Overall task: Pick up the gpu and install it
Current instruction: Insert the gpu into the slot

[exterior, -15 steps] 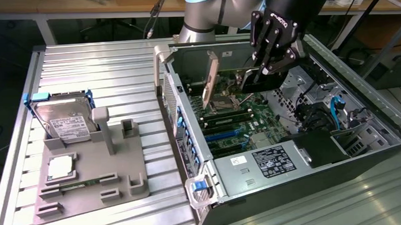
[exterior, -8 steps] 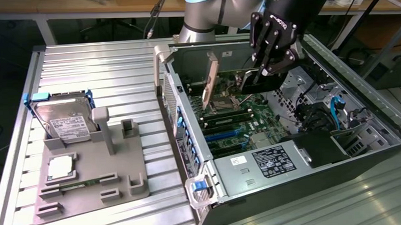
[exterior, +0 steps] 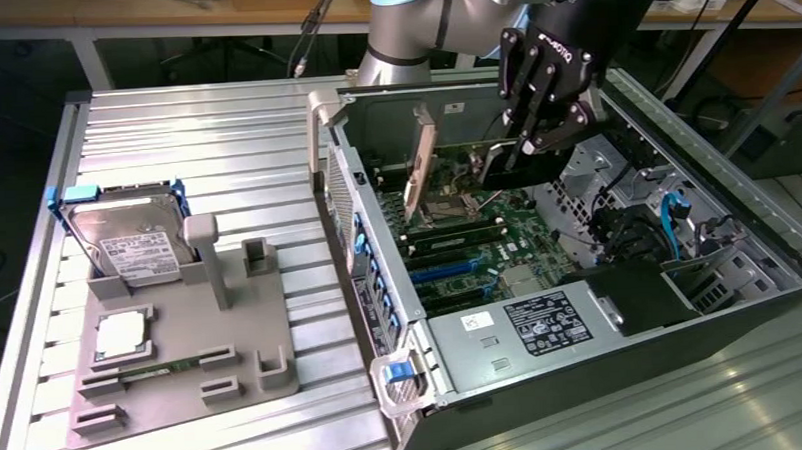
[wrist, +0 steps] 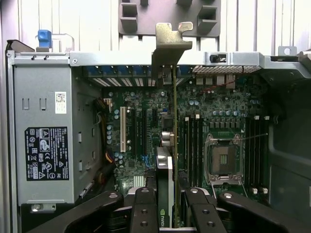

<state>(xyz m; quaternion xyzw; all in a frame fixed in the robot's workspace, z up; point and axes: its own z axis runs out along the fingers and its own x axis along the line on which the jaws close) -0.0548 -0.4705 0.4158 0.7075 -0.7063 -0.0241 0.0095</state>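
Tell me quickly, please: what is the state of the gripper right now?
Gripper: closed on the gpu, holding it upright on its edge inside the open computer case, above the motherboard.

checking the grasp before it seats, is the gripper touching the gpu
Touching. In the wrist view the gripper has its fingers pressed on both sides of the gpu, which stands edge-on over the motherboard.

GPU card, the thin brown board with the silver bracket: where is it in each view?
Exterior view: the thin brown GPU card with its silver end bracket stands upright inside the open computer case, toward the exterior view's left of the gripper.
Wrist view: the card is seen edge-on, between the fingers.
Shared landmark: the square CPU socket.
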